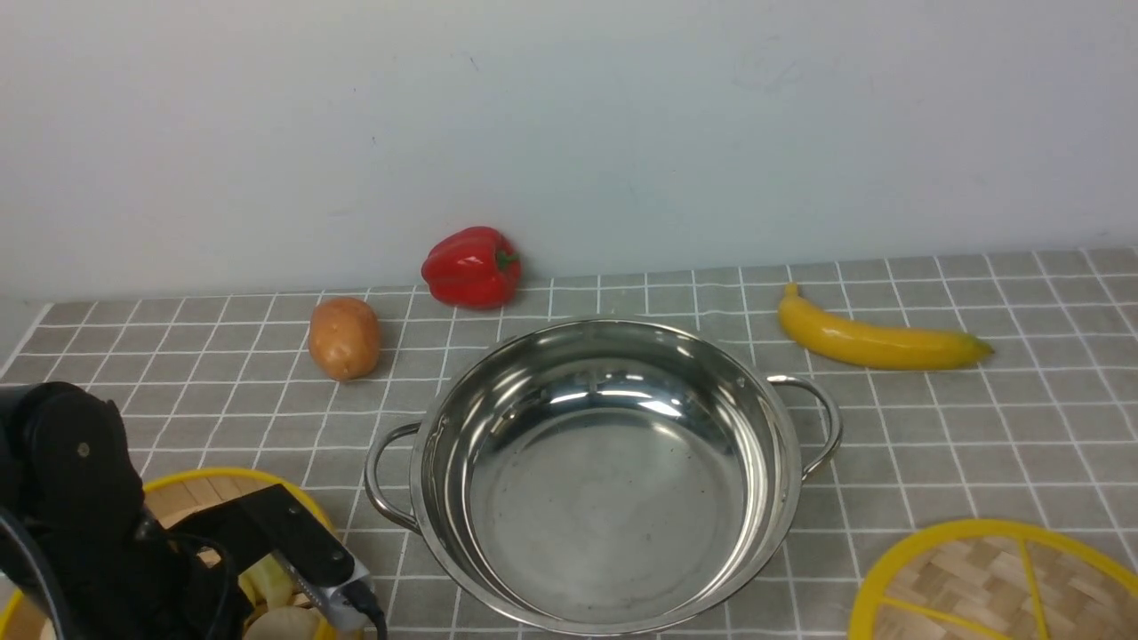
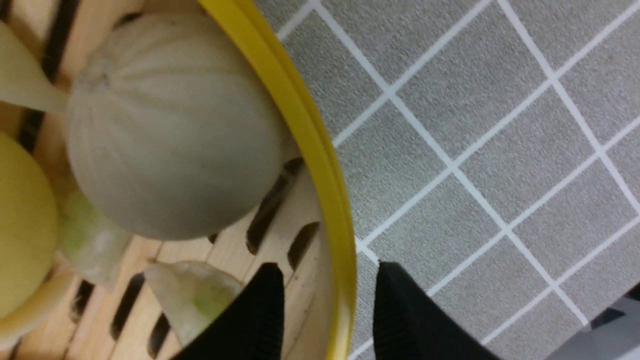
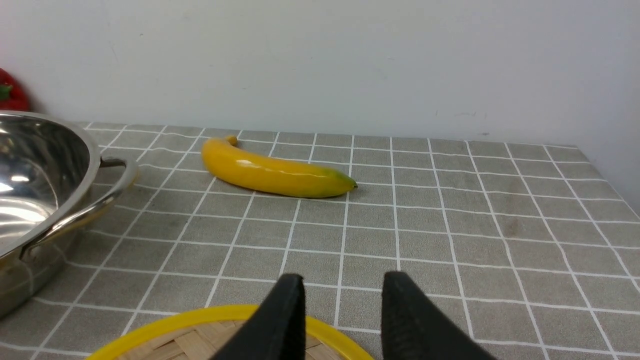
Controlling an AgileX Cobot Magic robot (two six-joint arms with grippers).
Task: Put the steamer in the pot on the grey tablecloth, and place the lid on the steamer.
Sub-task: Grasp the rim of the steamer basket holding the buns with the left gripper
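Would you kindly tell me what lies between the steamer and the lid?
The front view shows the pot, empty, standing between the steamer and the lid.

A grey tablecloth (image 1: 978,427) ruled in white squares carries everything. The steel pot (image 1: 442,444) sits between the two pincers. The steamer (image 2: 301,117) rests at the left pincer (image 2: 327,272), its yellow rim between the fingers, and the lid (image 1: 960,578) lies under the right pincer (image 3: 344,280). Beyond the left pincer lie a potato (image 1: 344,338) and a red pepper (image 1: 471,267). Beyond the right pincer lies a banana (image 1: 876,342).
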